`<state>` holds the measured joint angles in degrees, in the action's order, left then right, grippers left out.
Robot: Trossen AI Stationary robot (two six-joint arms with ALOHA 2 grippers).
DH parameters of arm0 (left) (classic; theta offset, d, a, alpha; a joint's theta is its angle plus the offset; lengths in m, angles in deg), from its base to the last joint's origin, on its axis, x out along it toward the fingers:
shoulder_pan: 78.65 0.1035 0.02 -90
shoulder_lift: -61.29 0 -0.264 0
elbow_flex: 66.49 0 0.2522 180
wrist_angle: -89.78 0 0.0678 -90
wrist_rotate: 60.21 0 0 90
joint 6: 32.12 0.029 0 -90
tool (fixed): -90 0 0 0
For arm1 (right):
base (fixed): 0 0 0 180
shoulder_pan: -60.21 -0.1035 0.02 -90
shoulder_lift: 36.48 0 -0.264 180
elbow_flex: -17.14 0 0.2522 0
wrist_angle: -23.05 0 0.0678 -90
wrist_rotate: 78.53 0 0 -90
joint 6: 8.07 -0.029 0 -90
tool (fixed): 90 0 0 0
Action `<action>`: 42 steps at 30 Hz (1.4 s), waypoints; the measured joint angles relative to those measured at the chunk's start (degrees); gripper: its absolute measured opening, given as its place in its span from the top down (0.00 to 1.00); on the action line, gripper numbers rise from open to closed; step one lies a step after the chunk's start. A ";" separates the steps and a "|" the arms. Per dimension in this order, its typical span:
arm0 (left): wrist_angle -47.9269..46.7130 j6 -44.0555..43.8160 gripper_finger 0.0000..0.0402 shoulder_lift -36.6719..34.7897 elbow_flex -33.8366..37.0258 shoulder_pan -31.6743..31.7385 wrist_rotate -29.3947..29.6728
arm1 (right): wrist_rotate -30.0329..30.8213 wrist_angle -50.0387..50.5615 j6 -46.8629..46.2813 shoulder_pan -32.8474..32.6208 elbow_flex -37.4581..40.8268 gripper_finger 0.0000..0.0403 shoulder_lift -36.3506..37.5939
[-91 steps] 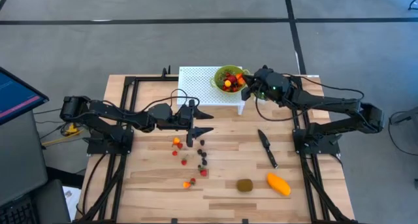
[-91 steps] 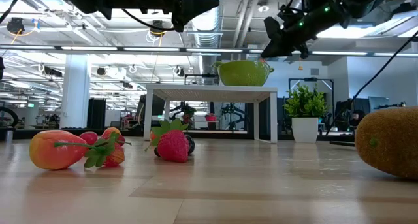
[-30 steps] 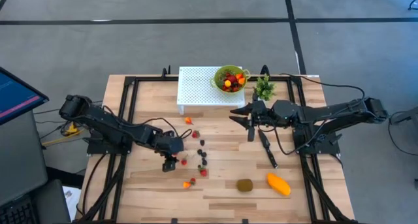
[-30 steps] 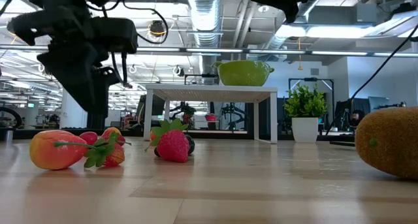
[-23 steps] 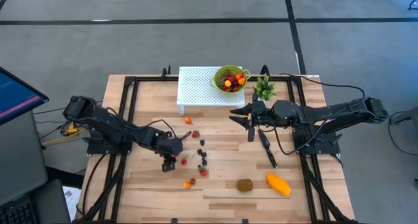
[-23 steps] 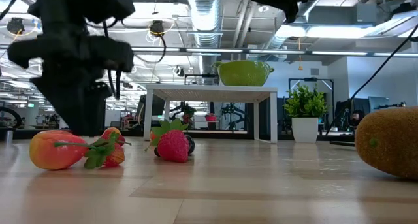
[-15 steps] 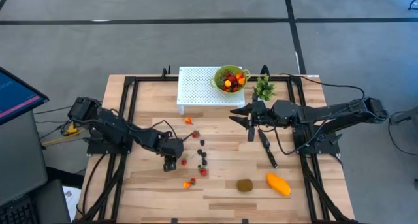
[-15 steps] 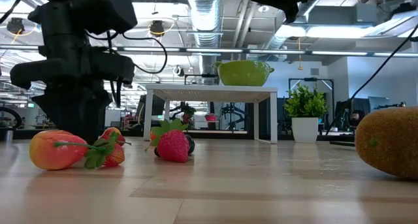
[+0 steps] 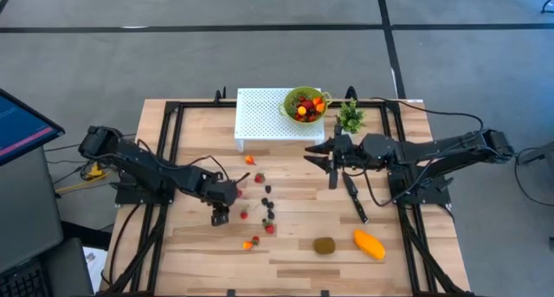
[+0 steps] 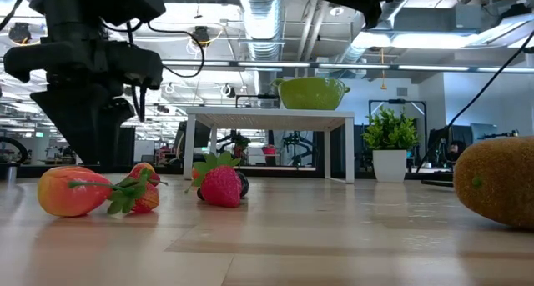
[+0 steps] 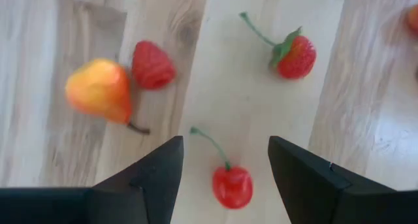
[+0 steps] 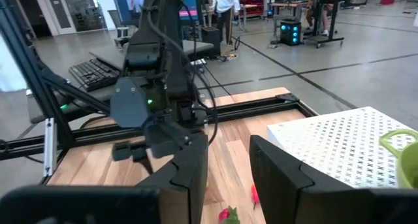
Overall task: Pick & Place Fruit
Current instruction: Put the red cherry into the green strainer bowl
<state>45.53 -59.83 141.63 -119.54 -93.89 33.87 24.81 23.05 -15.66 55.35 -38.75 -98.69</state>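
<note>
One small glossy red cherry [image 11: 232, 185] with thin green stem lying on light wooden desk [image 9: 294, 254], between parted jaws of left gripper [image 11: 225, 160]; best lowered straight, centred on cherry body, clear of stem; pointing steeply down, arm stretched low; right gripper [image 9: 331, 161] waiting mid-desk, jaws apart, empty.

The surface [image 9: 294, 245] is pale wood planks with a smooth, slightly shiny finish, the cherry [image 11: 232, 186] looks glossy, the kiwi [image 10: 498, 182] rough and matt, and the white stand [image 9: 264, 115] perforated.
</note>
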 joint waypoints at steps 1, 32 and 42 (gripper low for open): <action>-0.69 -0.44 0.46 -0.19 0.00 0.00 0.00 | 0.00 0.00 0.00 -0.07 0.00 0.73 -0.02; 0.39 -2.81 0.87 7.14 -0.13 0.04 0.82 | 0.00 0.01 0.00 -0.07 0.00 0.73 -0.02; 0.85 -4.79 1.00 6.74 -0.11 0.04 -0.41 | 0.00 0.02 0.00 -0.07 0.00 0.73 -0.02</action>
<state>46.39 -64.62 148.37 -119.65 -93.85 33.45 24.81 23.08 -15.66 55.29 -38.75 -98.72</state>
